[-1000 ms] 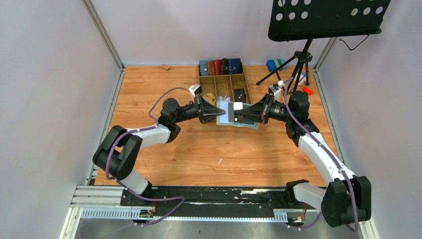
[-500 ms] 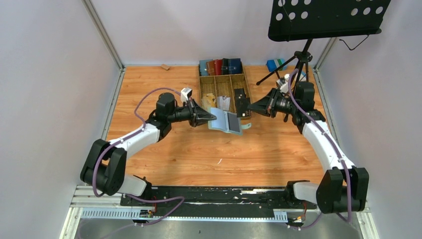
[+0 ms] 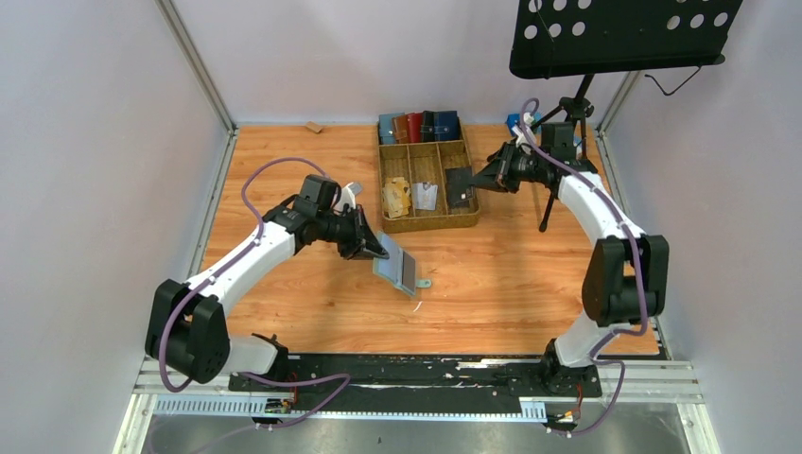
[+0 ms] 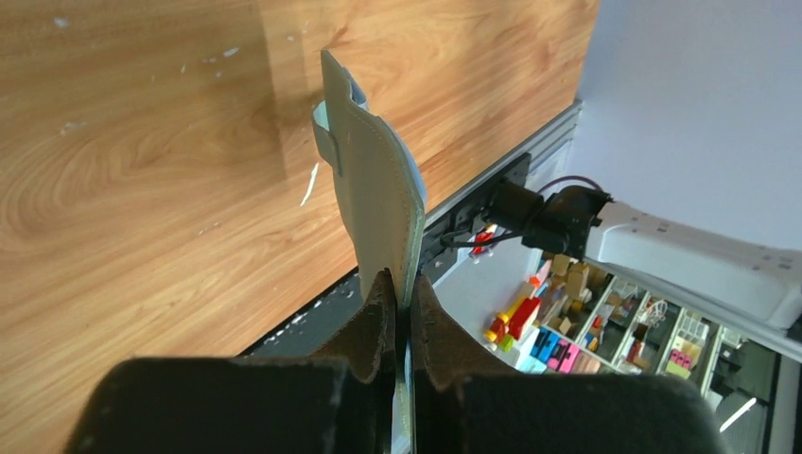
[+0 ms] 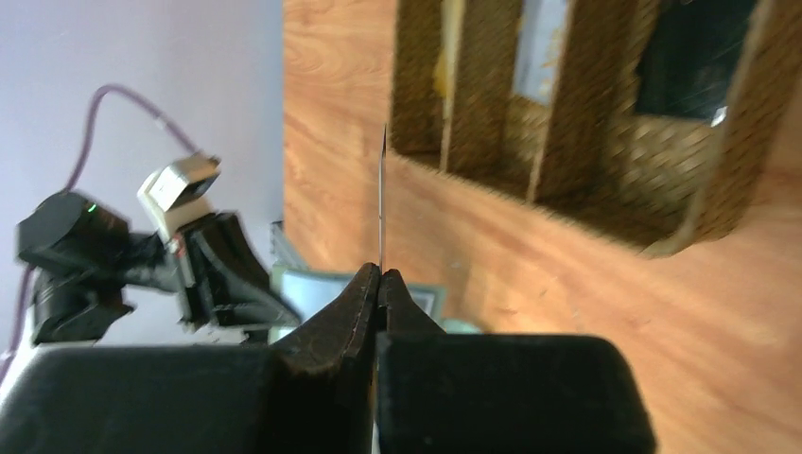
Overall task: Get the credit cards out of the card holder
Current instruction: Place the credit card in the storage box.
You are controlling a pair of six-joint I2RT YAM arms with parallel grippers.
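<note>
The sage-green card holder [image 3: 398, 270] hangs over the middle of the table, open, with a dark panel on its inner face. My left gripper [image 3: 375, 249] is shut on its upper edge. The left wrist view has the card holder [image 4: 376, 194] edge-on, rising from my left gripper [image 4: 401, 287]. My right gripper [image 5: 379, 275] is shut on a thin dark credit card [image 5: 382, 194], also edge-on. Seen from above, my right gripper [image 3: 479, 180] sits at the tray's right compartment, where a dark card [image 3: 460, 187] shows; held or lying there, I cannot tell.
The wooden tray [image 3: 427, 224] also holds a tan paper wad [image 3: 395, 197] and a pale card [image 3: 427, 196]. A row of wallets [image 3: 419, 126] stands behind it. A music stand's tripod [image 3: 567, 118] stands close behind my right arm. A snap tab [image 3: 423, 283] sticks out of the card holder.
My right gripper drew back from the card holder with a card to the tray's right compartment. My left gripper carried the card holder away from the tray, nearer and lower over the table.
</note>
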